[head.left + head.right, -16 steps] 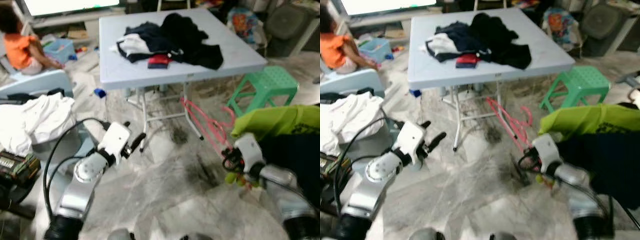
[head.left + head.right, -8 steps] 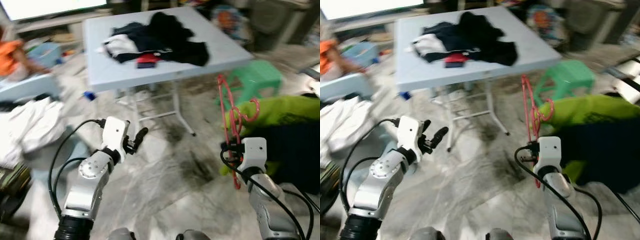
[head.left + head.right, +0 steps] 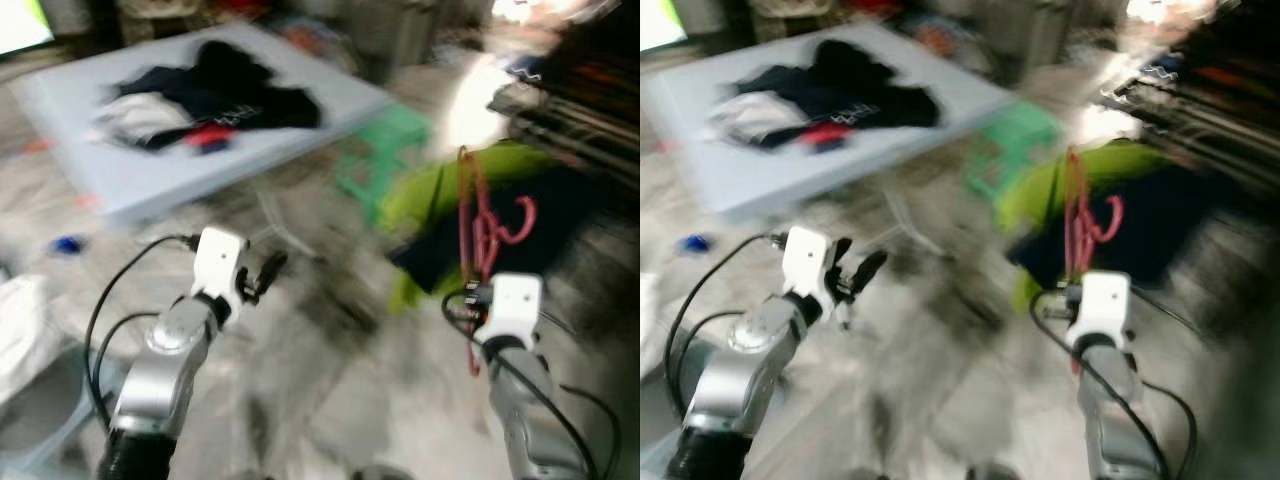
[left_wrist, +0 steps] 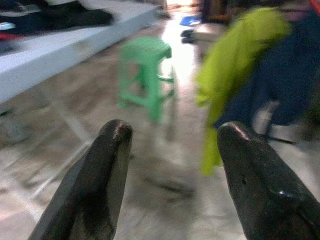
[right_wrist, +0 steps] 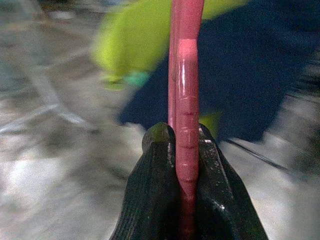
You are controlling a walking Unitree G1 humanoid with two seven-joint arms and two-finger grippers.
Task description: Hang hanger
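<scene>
done: our right gripper [image 5: 185, 150] was clamped on the pink hanger [image 3: 478, 215], upright at right of frame | left gripper [image 4: 172, 132] spread apart, empty | left: hanger not yet hung; blurred clothes rack [image 3: 560, 80] upper right

Left claw [image 4: 170, 150] gapes wide; right claw [image 5: 181, 145] is clamped tight.
</scene>
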